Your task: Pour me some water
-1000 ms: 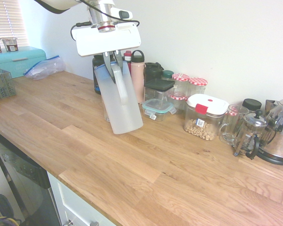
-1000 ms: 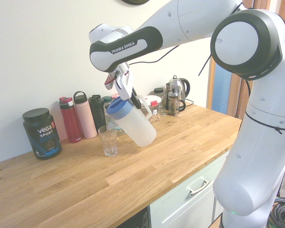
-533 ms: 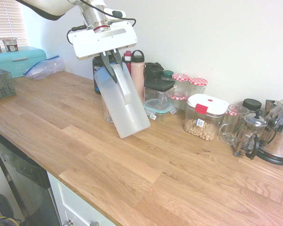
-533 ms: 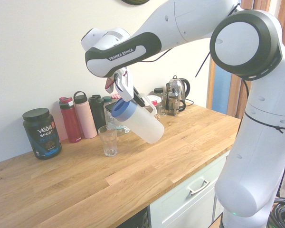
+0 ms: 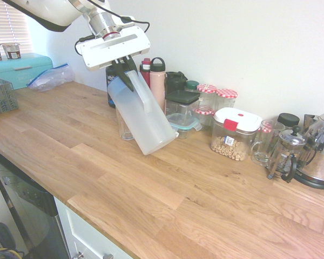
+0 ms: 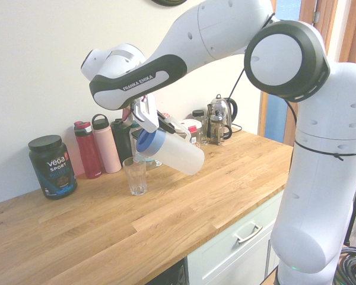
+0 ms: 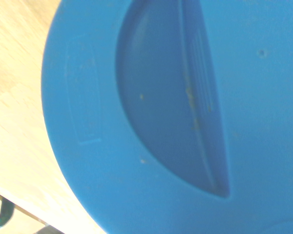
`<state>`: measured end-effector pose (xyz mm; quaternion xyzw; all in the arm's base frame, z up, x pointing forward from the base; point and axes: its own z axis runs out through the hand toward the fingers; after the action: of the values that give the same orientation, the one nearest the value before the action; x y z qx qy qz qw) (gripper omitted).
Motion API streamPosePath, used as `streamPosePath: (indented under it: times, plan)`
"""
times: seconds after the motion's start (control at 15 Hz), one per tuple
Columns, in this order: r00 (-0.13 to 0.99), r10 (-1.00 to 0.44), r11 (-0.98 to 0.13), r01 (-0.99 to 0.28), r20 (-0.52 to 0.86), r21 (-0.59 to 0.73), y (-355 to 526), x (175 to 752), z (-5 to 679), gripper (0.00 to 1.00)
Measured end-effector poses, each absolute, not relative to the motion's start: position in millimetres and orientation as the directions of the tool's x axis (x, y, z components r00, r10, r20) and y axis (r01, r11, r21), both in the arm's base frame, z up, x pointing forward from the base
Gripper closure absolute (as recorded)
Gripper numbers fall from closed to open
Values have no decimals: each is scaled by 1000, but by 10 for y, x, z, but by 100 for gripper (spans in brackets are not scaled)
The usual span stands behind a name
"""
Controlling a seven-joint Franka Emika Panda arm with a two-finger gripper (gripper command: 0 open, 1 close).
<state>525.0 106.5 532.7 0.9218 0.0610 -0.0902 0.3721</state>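
A frosted white plastic pitcher [image 5: 142, 118] [image 6: 177, 153] with a blue lid [image 6: 145, 141] hangs tilted steeply over the counter, its base end lowest. My gripper [image 5: 125, 74] [image 6: 143, 113] is shut on the pitcher's handle near the lid. A clear drinking glass [image 6: 135, 176] stands upright on the wooden counter, just below and beside the lid; in the first exterior view the pitcher hides most of the glass [image 5: 125, 131]. The blue lid [image 7: 176, 117] fills the wrist view. No stream of water shows.
Along the wall stand a black tub [image 6: 52, 165], red, pink and dark bottles [image 6: 107, 144], jars and food boxes [image 5: 235, 133], a French press [image 5: 285, 154] and a kettle [image 5: 319, 156]. A teal bread box [image 5: 19, 69] sits far left.
The pitcher has tipped further over, its lid end sinking toward the glass and its base swinging up and away. The wrist has rotated with it.
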Motion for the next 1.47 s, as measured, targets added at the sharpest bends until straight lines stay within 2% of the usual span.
streamPosePath:
  times: [0.67, 1.0, 1.27, 1.47]
  plan:
    - [974, 40, -647, 196, -223, 737, 1127, 5363, 5207, 100]
    - [980, 46, -661, 176, -195, 729, 1087, 5325, 5312, 100]
    - [997, 9, -802, 55, -80, 594, 544, 4957, 5927, 100]
    - [996, -89, -894, -74, -13, 442, -163, 4563, 6318, 100]
